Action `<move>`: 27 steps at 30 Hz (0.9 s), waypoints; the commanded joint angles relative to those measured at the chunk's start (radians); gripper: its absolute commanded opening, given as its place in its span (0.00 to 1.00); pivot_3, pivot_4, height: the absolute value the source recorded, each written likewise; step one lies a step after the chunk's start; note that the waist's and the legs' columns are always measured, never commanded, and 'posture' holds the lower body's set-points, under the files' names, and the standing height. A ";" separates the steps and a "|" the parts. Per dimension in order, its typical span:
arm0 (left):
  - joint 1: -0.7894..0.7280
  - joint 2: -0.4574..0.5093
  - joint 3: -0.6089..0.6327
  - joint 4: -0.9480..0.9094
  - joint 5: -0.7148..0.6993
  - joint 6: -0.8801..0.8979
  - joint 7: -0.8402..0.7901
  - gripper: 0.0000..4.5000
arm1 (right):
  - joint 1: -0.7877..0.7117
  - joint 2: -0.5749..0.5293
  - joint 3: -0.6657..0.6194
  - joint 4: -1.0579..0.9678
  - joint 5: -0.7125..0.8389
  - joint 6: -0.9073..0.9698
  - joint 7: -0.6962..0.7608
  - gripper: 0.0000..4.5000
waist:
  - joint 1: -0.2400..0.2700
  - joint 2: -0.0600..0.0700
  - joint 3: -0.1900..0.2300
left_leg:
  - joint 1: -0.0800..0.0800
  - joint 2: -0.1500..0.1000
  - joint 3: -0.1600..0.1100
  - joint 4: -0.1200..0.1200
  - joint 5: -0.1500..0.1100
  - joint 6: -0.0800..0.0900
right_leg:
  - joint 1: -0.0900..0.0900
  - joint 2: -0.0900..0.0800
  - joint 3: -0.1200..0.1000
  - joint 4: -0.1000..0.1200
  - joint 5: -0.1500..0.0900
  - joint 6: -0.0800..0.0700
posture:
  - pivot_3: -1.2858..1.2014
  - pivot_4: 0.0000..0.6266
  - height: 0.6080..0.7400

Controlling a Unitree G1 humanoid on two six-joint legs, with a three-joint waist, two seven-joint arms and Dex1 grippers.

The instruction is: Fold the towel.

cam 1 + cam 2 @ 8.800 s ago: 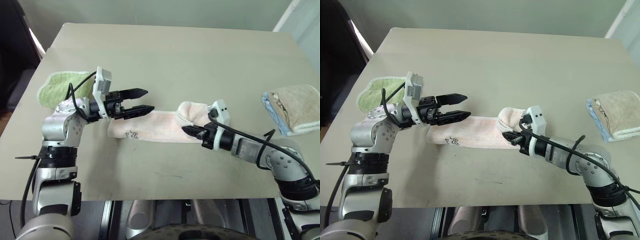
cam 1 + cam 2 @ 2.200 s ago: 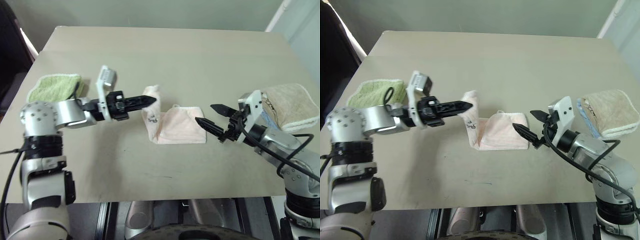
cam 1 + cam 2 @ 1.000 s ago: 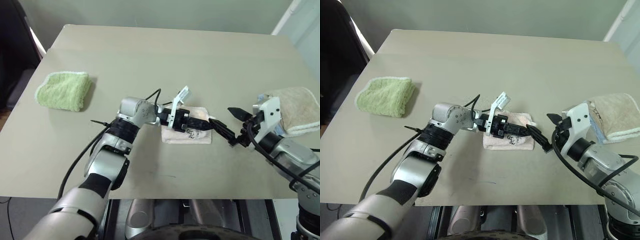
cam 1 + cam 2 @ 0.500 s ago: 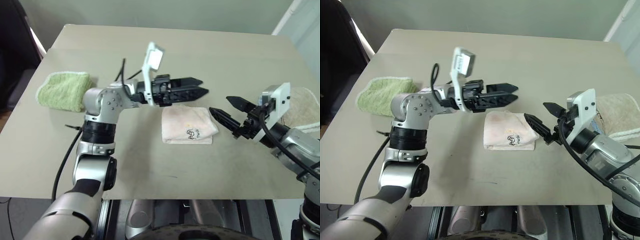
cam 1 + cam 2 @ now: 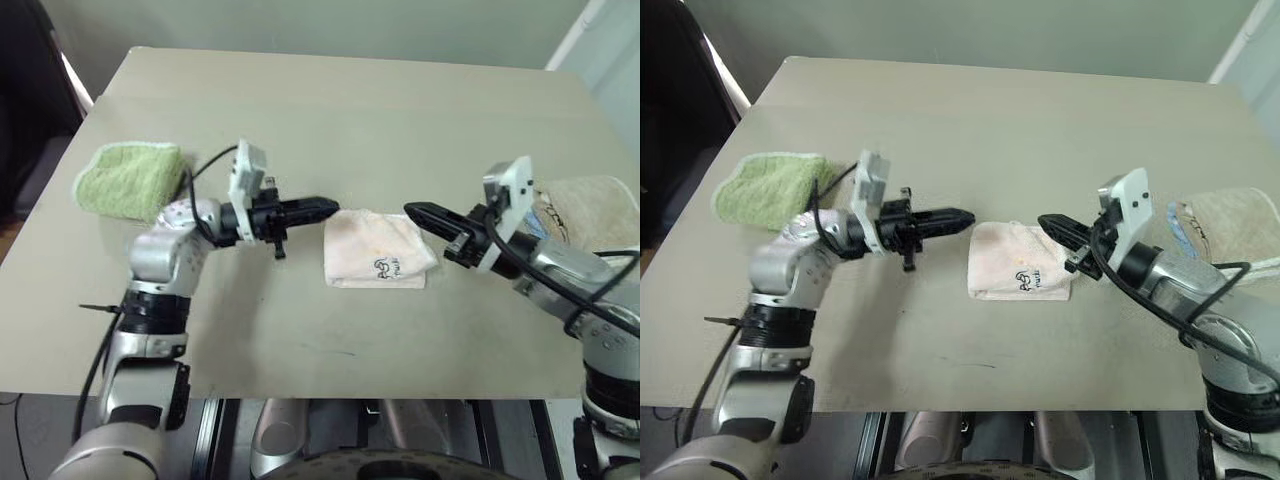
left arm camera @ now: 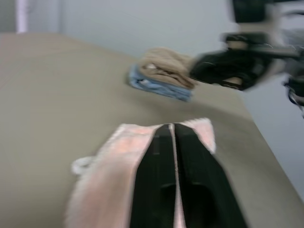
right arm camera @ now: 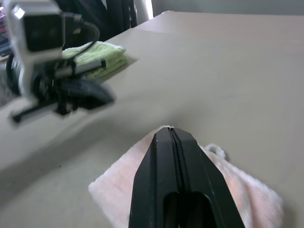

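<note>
I see the towel (image 5: 377, 250) lying folded into a small pad on the table (image 5: 340, 110), logo side up, midway between both arms. My left gripper (image 5: 332, 206) has its fingers pressed together and empty, tip just beside the towel's left edge. My right gripper (image 5: 412, 211) is likewise closed on nothing (hovering over the towel's right corner).

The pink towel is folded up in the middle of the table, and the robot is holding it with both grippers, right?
Not quite. The pink towel is folded in the middle of the table, but neither gripper holds it. In the left eye view the left gripper and the right gripper are both shut and empty, one at each side of the towel.
</note>
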 commanded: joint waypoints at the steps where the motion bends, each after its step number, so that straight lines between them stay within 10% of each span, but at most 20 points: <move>1: 0.011 -0.024 -0.025 -0.046 0.017 -0.075 -0.011 0.01 | -0.044 0.031 0.051 0.076 -0.093 -0.074 0.037 0.00 | -0.001 0.000 0.000 | -0.001 0.000 0.000 0.000 0.000 0.000 | -0.001 0.000 0.000 0.000 0.001 -0.001 | 0.52 0.24 0.68; 19: 0.073 -0.077 -0.208 0.161 0.249 -0.249 0.016 0.01 | 0.119 0.263 0.198 0.316 -0.468 -0.457 0.064 0.00 | -0.015 0.004 0.000 | 0.000 0.002 -0.001 0.001 -0.001 0.001 | 0.000 -0.001 -0.001 -0.001 0.006 -0.006 | 0.52 0.24 0.68; 27: 0.059 -0.067 -0.164 0.184 0.221 -0.240 0.016 0.01 | 0.116 0.202 0.162 0.336 -0.483 -0.479 0.157 0.00 | -0.016 0.004 0.000 | 0.003 0.002 -0.001 0.001 -0.001 0.001 | 0.002 -0.001 -0.001 -0.001 0.006 -0.006 | 0.52 0.24 0.68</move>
